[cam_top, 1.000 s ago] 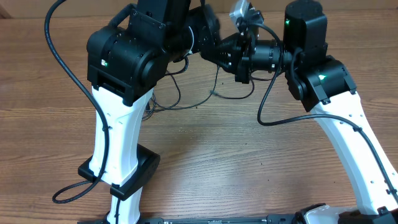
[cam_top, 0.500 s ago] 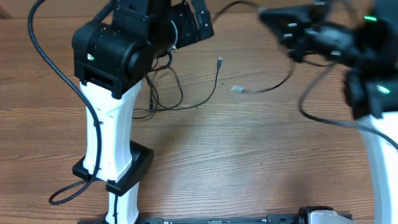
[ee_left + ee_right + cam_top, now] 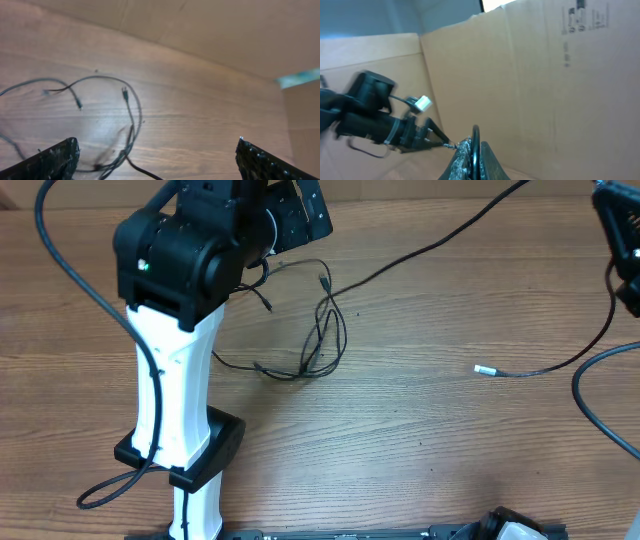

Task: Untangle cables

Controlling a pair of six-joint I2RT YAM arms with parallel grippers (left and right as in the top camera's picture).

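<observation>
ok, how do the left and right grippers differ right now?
The left gripper is wide open with nothing between its fingers; the right gripper is shut on a thin black cord. The left gripper hangs over the looped cables on the table; the right gripper faces a cardboard wall. Both are dark two-finger grippers.

2 black robot arms show, the left arm and the right arm, with 1 gripper each: left gripper, right gripper. Of the thin black cords, 1 sits between the closed right jaws, and 1 bunch of loops lies beneath the wide-apart left jaws. 3 small plugs show: 2 black plugs beneath the left jaws, and 1 silver-tipped plug well apart from both.
</observation>
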